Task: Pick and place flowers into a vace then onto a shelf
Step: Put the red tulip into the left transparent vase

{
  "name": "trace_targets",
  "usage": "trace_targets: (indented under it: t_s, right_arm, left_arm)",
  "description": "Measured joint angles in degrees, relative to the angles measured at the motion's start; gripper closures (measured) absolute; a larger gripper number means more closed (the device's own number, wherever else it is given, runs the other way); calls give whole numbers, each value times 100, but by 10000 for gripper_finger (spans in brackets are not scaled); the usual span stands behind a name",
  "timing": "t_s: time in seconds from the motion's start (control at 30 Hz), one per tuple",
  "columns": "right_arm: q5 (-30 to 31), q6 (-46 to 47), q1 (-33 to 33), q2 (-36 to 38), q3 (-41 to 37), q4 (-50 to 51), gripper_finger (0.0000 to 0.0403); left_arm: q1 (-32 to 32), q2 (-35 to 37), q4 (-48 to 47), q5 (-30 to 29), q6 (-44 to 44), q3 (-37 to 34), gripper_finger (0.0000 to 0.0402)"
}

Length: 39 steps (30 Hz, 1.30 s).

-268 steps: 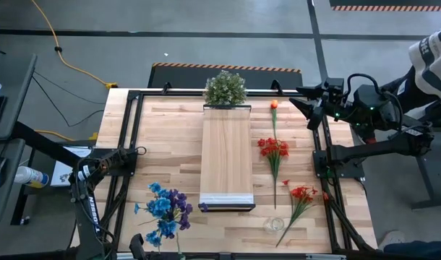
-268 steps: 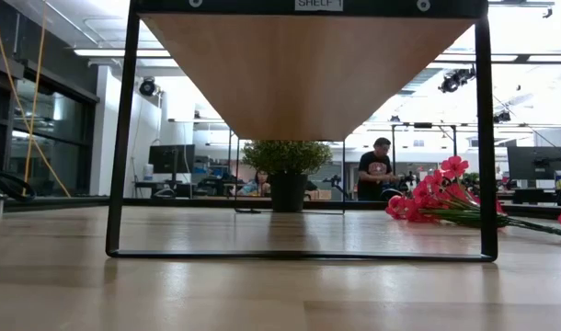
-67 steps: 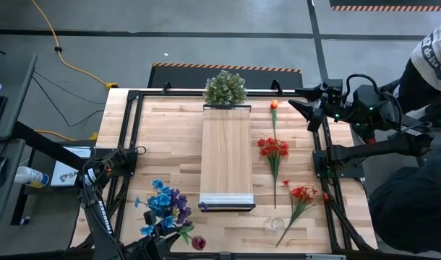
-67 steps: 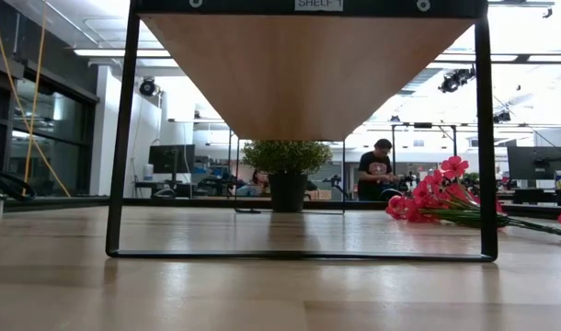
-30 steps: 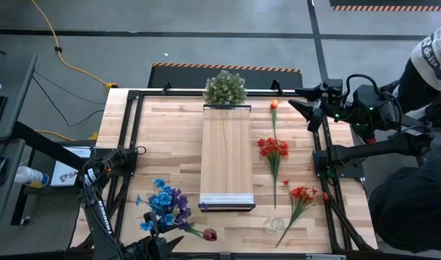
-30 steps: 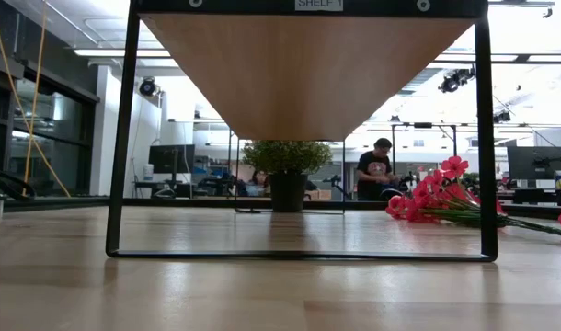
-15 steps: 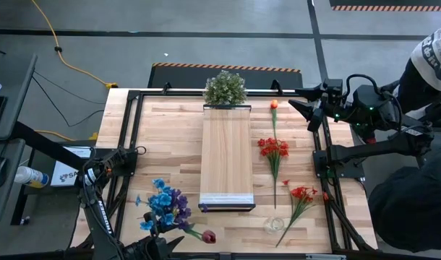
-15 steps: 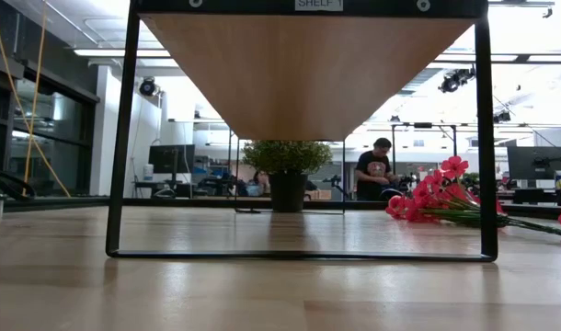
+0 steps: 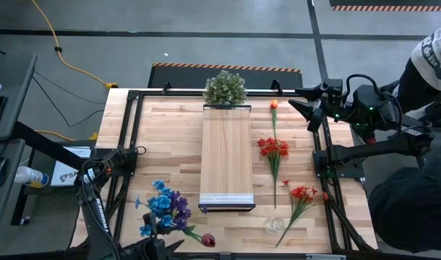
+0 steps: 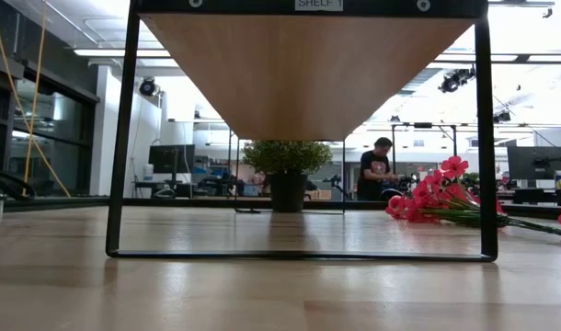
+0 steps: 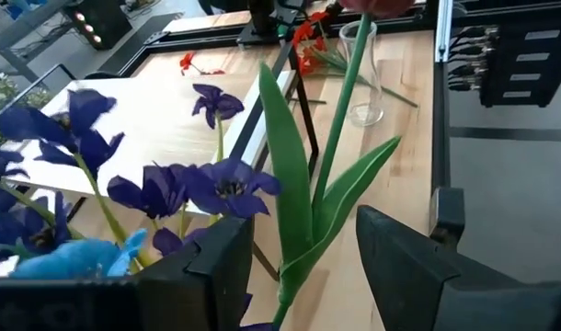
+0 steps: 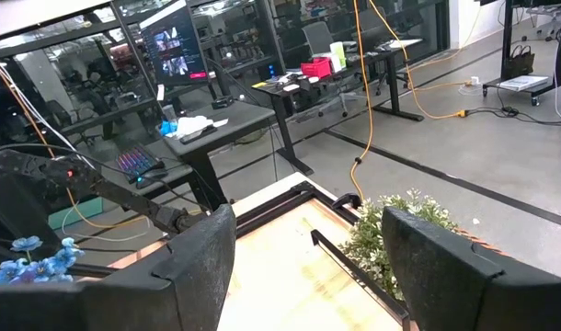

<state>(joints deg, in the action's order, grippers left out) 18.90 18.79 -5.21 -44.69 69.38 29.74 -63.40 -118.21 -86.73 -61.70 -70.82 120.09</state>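
A dark red flower [image 9: 207,239] on a green stem with long leaves [image 11: 303,184] is near the table's near edge, left of the clear glass vase [image 9: 273,225]. My left gripper [image 9: 170,244] is around its lower stem. A blue and purple bunch [image 9: 163,209] lies beside it. Red flowers [image 9: 273,148], red-orange ones [image 9: 302,193] and an orange bud [image 9: 274,105] lie right of the raised shelf [image 9: 226,155]. My right gripper [image 9: 305,108] waits open, raised at the table's far right. My left gripper is open around the dark red flower's lower stem, where the leaves start [image 11: 282,292], and does not hold it. The fingers are wide apart, with gaps to the stem. The fingers lie roughly along the stem, slanting down. The flower rises away from them toward the vase, clear of the table.
A bushy green plant [image 9: 225,88] stands at the shelf's far end. Black frame rails [image 9: 131,144] run along both table sides. A person in dark clothes [image 9: 416,209] is at the table's right. In the low view the shelf's underside [image 10: 303,74] spans the table.
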Motion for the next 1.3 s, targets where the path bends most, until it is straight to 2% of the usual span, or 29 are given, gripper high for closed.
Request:
trace_targets:
  t_s: [0.43,0.67,0.83,0.97,1.13,1.23,1.3]
  right_arm:
    - [2,-87,-1,1,0,0,141]
    - [1,-85,-1,2,0,0,141]
    - [0,-79,0,2,0,0,141]
    - [-111,51,-1,-3,0,2,141]
    - [-698,416,0,-142,0,108,141]
    - [-1077,557,4,-284,0,136,141]
    - [-1225,633,23,-406,-2,141,141]
  left_arm:
    - [0,0,73,-6,565,577,179]
    - [2,0,417,-78,1329,1063,180]
    - [4,2,807,-236,2095,1497,180]
    - [6,109,1510,-466,2988,1496,181]
    - [0,210,2523,-860,4372,1489,182]
    - [0,318,2987,-798,5235,1489,183]
    - [0,436,3218,-778,5452,1489,183]
